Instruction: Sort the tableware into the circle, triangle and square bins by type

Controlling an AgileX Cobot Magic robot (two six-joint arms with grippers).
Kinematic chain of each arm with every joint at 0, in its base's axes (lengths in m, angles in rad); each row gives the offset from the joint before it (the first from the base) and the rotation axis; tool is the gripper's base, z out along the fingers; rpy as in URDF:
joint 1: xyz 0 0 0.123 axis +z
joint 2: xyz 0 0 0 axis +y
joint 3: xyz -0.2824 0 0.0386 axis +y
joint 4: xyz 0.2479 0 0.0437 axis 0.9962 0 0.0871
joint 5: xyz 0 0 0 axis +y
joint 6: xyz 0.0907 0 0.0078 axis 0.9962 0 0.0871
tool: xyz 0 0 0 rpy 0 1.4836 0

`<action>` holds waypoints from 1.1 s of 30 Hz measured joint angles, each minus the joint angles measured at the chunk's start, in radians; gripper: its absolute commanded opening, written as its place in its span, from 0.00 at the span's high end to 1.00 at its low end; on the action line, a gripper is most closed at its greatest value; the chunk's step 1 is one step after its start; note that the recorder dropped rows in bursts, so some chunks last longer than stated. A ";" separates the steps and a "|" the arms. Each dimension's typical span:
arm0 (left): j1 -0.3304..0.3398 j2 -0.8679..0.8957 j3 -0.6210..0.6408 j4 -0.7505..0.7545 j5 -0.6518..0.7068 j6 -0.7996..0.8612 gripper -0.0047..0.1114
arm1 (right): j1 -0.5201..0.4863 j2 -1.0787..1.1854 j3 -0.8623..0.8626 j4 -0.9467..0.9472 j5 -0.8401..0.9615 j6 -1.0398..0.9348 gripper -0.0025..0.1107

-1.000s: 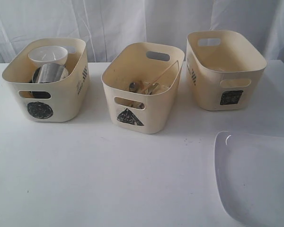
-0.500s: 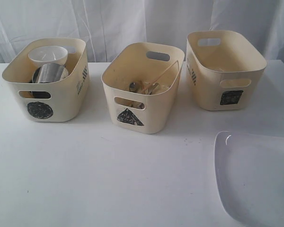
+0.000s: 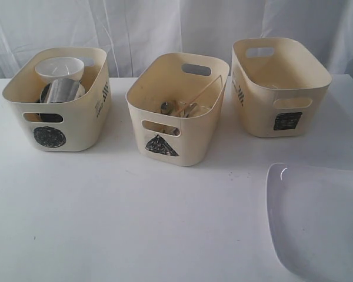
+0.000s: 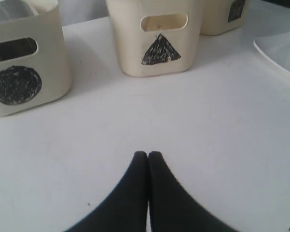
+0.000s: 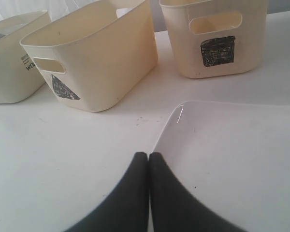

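Exterior view shows you the plate (image 3: 317, 223) lying flat on the near right of the table (image 3: 135, 223), outside every bin and cut off by the frame edge. At the far left, the circle bin (image 3: 76, 126) holds the small white bowl (image 3: 59, 69), with a steel mug (image 3: 62, 91) just on its near side. The triangle bin (image 3: 188, 141) in the middle holds steel cutlery (image 3: 176, 108) and chopsticks (image 3: 203, 94) that slant up toward its right wall. The square bin (image 3: 259, 111) stands far right, beyond the plate.

Your right gripper (image 5: 148, 155) has its fingers pressed together on nothing, with its tips in the air well above the plate. They do not touch it. Your left gripper (image 4: 148, 154) is likewise closed and empty over bare table, on the near side of the circle and triangle bins. A white curtain (image 3: 165, 29) hangs behind the bins.
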 measured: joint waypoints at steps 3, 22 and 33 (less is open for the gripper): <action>0.000 0.000 0.000 -0.029 -0.033 0.000 0.96 | 0.000 0.000 0.000 0.000 0.000 0.000 0.98; 0.000 0.000 0.000 -0.215 -0.011 0.059 0.96 | 0.000 0.000 0.000 0.000 0.000 0.000 0.98; 0.000 0.000 0.000 -0.215 -0.002 0.210 0.96 | 0.000 0.000 0.000 0.000 0.000 0.000 0.98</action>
